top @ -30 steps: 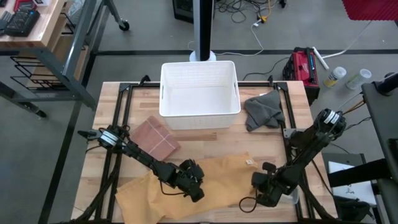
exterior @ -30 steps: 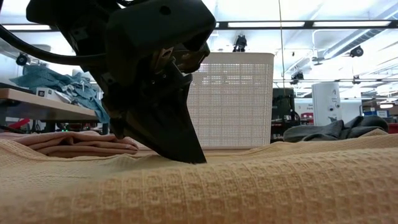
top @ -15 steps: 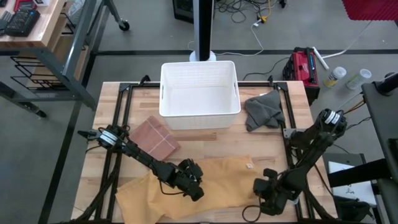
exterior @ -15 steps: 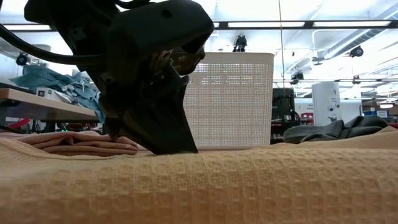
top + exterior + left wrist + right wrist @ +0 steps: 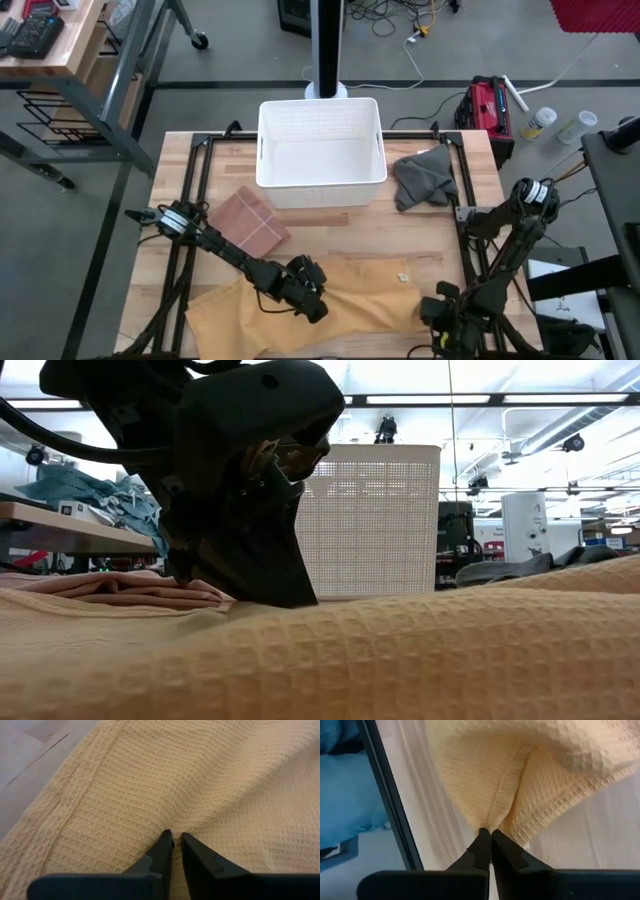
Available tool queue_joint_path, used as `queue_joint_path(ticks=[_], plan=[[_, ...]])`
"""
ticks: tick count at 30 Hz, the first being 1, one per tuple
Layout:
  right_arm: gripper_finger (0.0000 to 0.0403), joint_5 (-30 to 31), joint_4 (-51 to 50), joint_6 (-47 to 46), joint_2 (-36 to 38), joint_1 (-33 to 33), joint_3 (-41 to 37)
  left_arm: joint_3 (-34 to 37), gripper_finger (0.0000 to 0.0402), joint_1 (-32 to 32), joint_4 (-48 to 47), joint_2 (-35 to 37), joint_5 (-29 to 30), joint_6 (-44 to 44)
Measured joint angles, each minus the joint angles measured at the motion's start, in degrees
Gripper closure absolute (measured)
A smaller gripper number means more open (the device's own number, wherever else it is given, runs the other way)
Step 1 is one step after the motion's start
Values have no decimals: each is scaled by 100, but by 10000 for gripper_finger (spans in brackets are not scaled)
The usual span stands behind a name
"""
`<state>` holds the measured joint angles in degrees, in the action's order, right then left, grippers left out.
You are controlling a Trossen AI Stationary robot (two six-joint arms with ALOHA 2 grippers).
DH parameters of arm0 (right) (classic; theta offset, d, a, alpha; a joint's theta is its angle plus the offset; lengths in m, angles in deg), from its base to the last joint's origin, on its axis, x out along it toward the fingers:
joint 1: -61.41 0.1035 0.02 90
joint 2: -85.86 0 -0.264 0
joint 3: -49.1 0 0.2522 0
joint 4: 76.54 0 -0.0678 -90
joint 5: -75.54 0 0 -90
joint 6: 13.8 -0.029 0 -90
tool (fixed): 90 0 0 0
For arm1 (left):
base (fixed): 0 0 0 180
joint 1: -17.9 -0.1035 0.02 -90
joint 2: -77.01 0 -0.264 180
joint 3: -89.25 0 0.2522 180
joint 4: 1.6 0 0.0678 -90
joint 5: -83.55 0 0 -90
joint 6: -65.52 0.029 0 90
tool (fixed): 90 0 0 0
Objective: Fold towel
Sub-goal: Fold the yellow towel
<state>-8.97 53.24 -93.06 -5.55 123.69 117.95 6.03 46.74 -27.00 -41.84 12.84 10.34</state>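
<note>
Yellow towel (image 5: 345, 290) lies across the lower middle of the high view. Left gripper (image 5: 315, 305) pinches its middle; right gripper (image 5: 440, 312) clamps its lower-right edge.

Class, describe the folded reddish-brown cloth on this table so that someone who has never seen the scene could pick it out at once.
Start at the white basket at the table's far edge. Just in front of its left corner lies the reddish-brown cloth, folded into a neat flat square. Unlike the crumpled grey cloth by the basket's right side and the large yellow towel spread along the near edge, it is small, tidy and untouched.
</note>
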Motion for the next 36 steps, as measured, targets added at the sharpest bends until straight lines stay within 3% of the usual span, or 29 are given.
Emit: queue_joint_path(ticks=[18, 24, 28, 33, 36], plan=[[273, 278, -30, -218, 0, -3, 0, 0, 365, -1, 7, 0, -13, 11], [260, 1350, -195, -721, 0, -173, -122, 0, 365, 0, 8, 0, 7, 16], [259, 1410, -84, -1339, 1, -506, -433, 2, 365, 0, 20, 0, 13, 66], [259, 1376, 834, -1060, 0, -760, -741, 4, 365, 0, 24, -2, 18, 66], [259, 1362, 864, -975, 2, -805, -741, 4, 365, 0, 24, -2, 22, 66]])
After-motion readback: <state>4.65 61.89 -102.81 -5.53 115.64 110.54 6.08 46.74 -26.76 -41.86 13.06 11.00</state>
